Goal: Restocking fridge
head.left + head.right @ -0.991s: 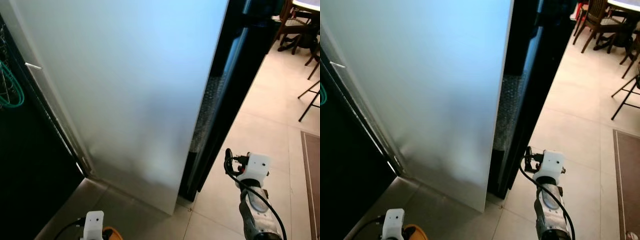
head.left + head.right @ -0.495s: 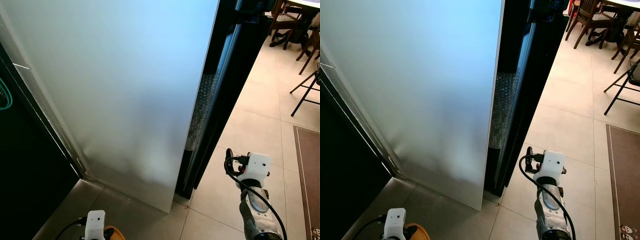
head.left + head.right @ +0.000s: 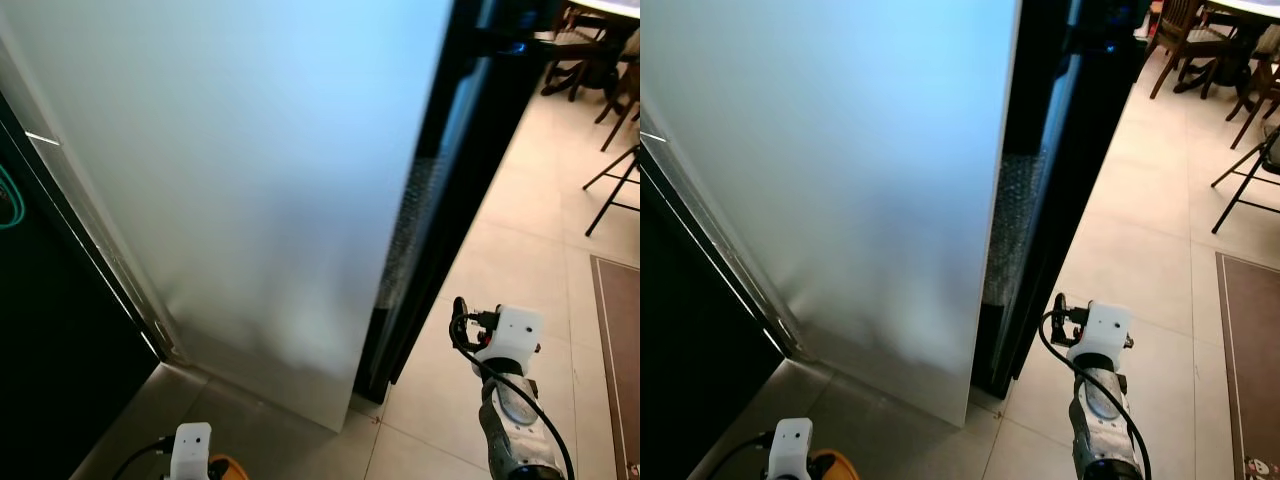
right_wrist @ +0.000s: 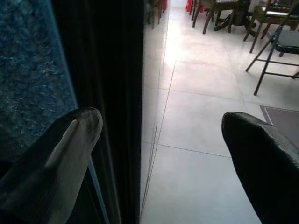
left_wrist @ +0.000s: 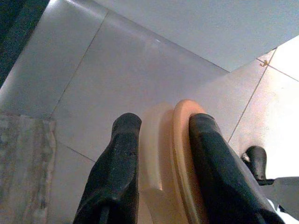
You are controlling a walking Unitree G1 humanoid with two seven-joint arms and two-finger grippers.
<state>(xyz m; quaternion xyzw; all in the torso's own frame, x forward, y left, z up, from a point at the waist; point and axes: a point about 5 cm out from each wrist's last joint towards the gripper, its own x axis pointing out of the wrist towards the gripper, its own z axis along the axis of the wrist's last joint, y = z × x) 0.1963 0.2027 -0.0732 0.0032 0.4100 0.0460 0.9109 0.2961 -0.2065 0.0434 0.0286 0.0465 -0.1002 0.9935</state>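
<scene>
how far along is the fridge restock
Done: an item is picked up; the left gripper is shut on an orange, bowl-like thing, held low over the floor tiles. In hand: the robot faces the white fridge panel and its dark edge, with the right gripper open beside that edge. Left: nothing is seen placed inside yet, so the stocking itself remains.

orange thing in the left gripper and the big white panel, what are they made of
The bowl-like orange object between the left gripper's fingers looks like smooth, matte plastic, evenly coloured with a rounded rim. The large white panel, probably the fridge door, looks like satin-painted metal or frosted glass: soft, diffuse sheen, no sharp reflections.
</scene>
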